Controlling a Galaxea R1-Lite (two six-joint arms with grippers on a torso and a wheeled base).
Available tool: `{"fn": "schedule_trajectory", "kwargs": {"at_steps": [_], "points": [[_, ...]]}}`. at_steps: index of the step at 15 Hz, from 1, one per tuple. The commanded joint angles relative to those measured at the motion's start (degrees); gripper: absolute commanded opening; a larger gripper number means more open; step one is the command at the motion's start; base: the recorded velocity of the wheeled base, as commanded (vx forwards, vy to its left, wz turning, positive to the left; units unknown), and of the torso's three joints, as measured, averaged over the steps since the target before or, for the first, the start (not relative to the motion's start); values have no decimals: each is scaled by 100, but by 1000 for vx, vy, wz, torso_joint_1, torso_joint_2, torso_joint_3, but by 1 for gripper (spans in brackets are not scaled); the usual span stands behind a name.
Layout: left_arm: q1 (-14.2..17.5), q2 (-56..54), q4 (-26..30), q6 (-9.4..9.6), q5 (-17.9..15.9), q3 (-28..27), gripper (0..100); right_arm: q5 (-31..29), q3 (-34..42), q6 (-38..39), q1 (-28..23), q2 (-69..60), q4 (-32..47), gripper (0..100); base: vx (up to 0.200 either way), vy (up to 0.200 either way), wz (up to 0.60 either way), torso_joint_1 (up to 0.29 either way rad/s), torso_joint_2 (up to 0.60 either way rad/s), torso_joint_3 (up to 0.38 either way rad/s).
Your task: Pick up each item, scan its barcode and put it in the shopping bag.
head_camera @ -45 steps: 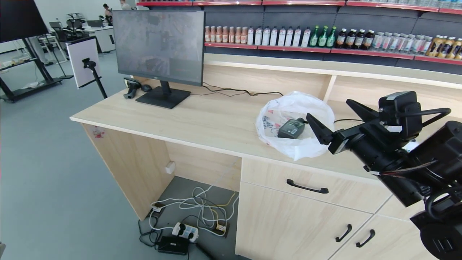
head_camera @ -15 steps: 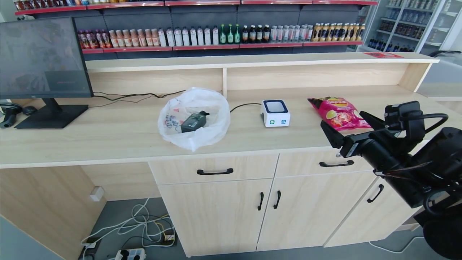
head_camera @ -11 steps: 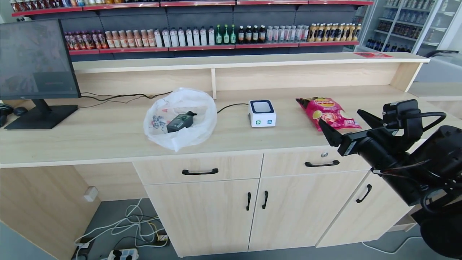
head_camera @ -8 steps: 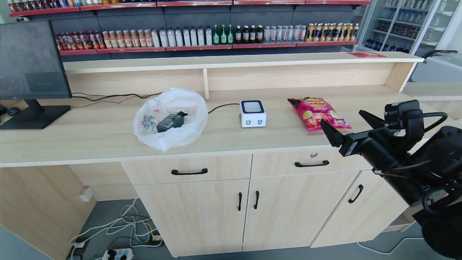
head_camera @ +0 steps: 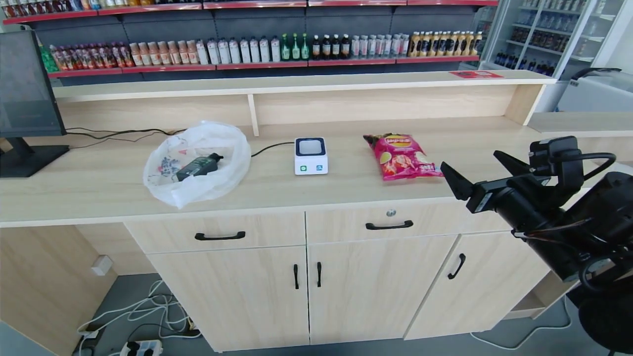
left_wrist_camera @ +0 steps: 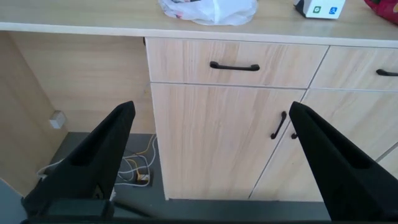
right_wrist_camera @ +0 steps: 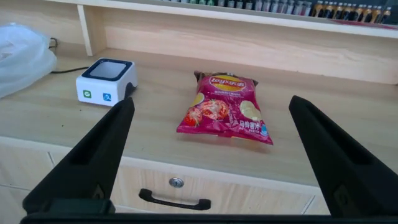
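Note:
A white plastic shopping bag (head_camera: pixel 198 163) lies open on the wooden counter (head_camera: pixel 99 193) with a dark bottle (head_camera: pixel 198 167) inside it. To its right stands a white barcode scanner (head_camera: pixel 310 155), and further right a pink chips bag (head_camera: pixel 403 157) lies flat. My right gripper (head_camera: pixel 470 160) hangs open and empty just off the counter's front edge, right of the chips; its wrist view has the chips bag (right_wrist_camera: pixel 224 115) between the fingers, beside the scanner (right_wrist_camera: pixel 106 81). My left gripper (left_wrist_camera: pixel 211 107) is open and empty, low in front of the cabinet doors, below the shopping bag (left_wrist_camera: pixel 208 9).
A raised wooden ledge (head_camera: pixel 296 84) runs along the counter's back, with bottle shelves (head_camera: pixel 247 49) behind. A monitor (head_camera: pixel 24 99) stands at the far left. Drawers and doors with black handles (head_camera: pixel 220 236) fill the cabinet front. Cables and a power strip (head_camera: pixel 141 346) lie on the floor.
The whole head view has slid along the counter, so bag, scanner and chips now sit further left in the picture. The things themselves have not moved; the right gripper stays open.

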Motion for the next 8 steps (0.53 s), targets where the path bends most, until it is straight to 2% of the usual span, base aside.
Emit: {"fn": "schedule_trajectory", "kwargs": {"at_steps": [1, 8], "points": [[9, 0, -4, -16, 6, 0, 100, 0, -74, 66, -8, -8, -8, 100, 0, 0, 0, 0, 0, 0], [9, 0, -4, -43, 6, 0, 100, -88, -65, 13, -17, -17, -8, 100, 200, 0, 0, -2, 2, 2]]}}
